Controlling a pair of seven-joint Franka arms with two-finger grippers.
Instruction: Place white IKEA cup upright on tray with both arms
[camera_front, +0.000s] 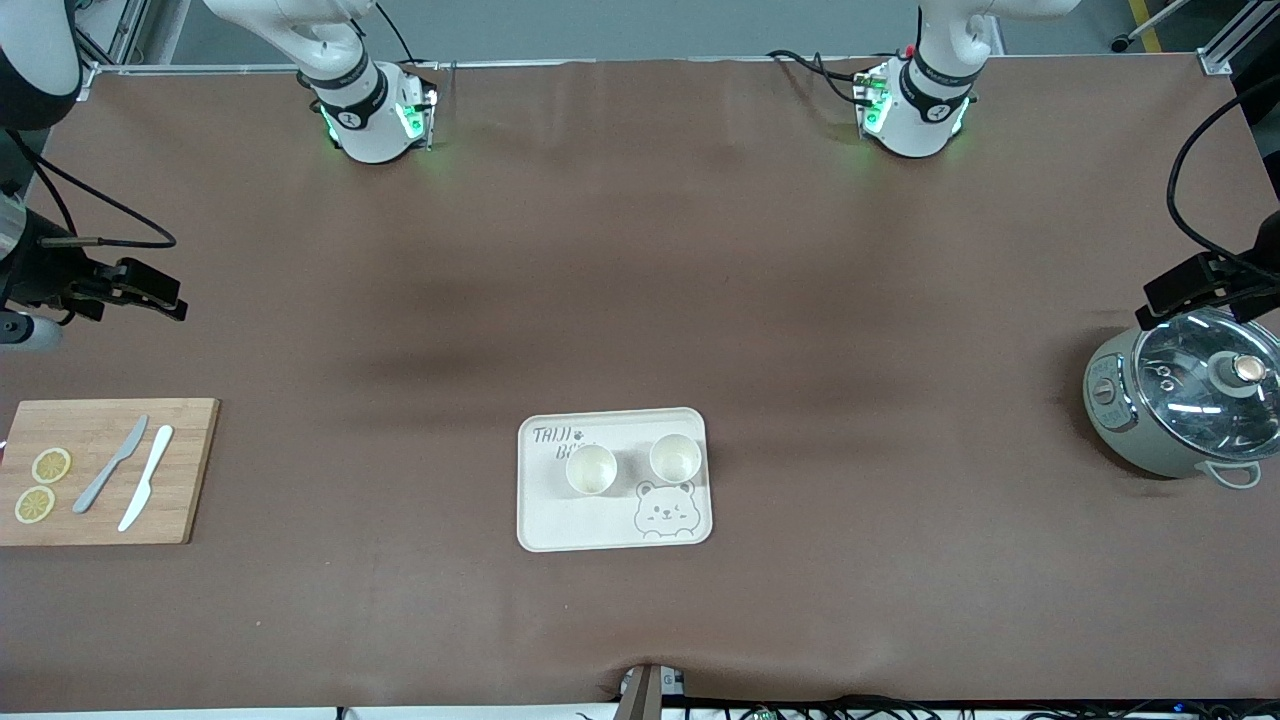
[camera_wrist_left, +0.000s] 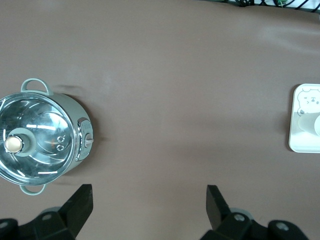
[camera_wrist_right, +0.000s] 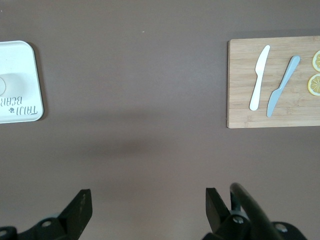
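Two white cups stand upside down, mouths down, side by side on the cream tray, midway between the arms; the left gripper hangs spread and empty over brown table beside a lidded pot; the right gripper hangs likewise over bare table above a cutting board; neither is clearly nearer

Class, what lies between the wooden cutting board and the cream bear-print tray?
Nothing: only bare brown table cover between wooden cutting board and cream tray, front view.
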